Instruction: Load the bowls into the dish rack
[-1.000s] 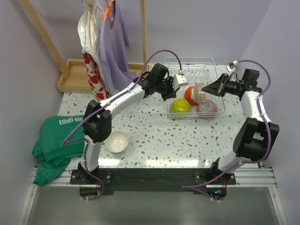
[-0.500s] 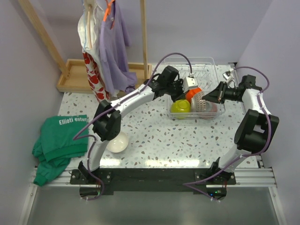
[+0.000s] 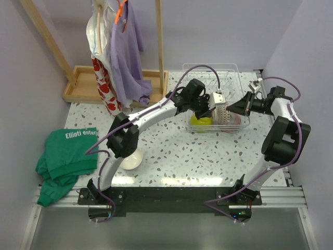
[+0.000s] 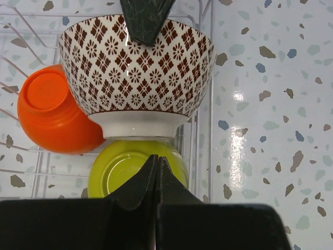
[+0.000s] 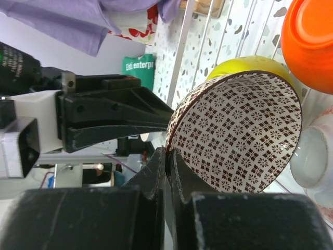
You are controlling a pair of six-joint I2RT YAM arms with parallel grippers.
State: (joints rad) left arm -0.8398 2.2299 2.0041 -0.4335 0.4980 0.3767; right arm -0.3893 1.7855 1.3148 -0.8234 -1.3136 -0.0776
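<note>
My right gripper [image 5: 166, 156] is shut on the rim of a brown-patterned white bowl [image 5: 239, 135], holding it on edge in the dish rack [image 3: 229, 70]. Beside that bowl [image 4: 138, 73] sit an orange bowl [image 4: 52, 112] and a lime green bowl [image 4: 130, 166], both turned over. A white bowl with a pinkish underside [image 5: 312, 156] lies at the right of the rack. Over the green bowl my left gripper [image 4: 157, 159] is shut and holds nothing. Another pale bowl [image 3: 130, 159] stands on the table by the left arm's elbow.
A wooden tray base [image 3: 83, 83] with posts and hanging clothes [image 3: 122, 47] fills the back left. A green cloth [image 3: 65, 156] lies at the table's left edge. The rack's wire wall [image 4: 200, 130] stands close to my left fingers.
My left arm has swung right, over the rack and the green bowl, and now hides the orange bowl from above. The right gripper has lowered the patterned bowl slightly.
</note>
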